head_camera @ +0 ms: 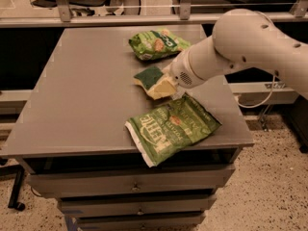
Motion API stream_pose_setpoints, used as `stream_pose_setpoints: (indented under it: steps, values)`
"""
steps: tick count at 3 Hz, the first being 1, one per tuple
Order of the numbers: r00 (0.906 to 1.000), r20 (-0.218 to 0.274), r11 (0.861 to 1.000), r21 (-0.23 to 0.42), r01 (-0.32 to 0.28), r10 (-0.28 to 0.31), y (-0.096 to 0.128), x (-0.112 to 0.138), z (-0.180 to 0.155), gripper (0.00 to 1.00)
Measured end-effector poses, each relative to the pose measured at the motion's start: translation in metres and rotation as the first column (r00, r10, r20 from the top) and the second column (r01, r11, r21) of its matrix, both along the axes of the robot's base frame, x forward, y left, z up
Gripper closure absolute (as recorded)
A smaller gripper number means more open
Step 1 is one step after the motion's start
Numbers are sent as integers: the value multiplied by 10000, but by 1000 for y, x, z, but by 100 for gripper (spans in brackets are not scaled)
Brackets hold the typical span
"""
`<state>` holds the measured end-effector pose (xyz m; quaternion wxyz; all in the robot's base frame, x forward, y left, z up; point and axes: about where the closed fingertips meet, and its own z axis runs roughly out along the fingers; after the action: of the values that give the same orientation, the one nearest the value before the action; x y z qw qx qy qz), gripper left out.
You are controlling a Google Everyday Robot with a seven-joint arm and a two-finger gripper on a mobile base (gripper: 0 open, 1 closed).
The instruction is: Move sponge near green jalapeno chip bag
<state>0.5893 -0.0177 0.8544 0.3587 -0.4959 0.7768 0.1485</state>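
Note:
The sponge [150, 77], dark green on top and pale yellow below, is held in my gripper [162, 85] just above the table's middle right. The gripper is shut on the sponge; its pale fingers [166, 87] clasp the sponge's right end. The green jalapeno chip bag [172, 127], flat and light green with white lettering, lies near the table's front edge, just in front of the sponge. My white arm [240, 47] reaches in from the right.
A smaller puffier green bag [158, 44] with a yellow-orange picture lies at the back of the grey table [82, 90]. A railing runs behind the table. Drawers sit below the front edge.

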Motion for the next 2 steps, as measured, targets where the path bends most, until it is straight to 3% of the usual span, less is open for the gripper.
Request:
stream_pose_setpoints:
  steps: [1,2]
  values:
    - [9982,-184,9982,-184,573,-577,-35,-18,4,82]
    - [9965,-357,9970,-192,746,-753,-47,-25,3,59]
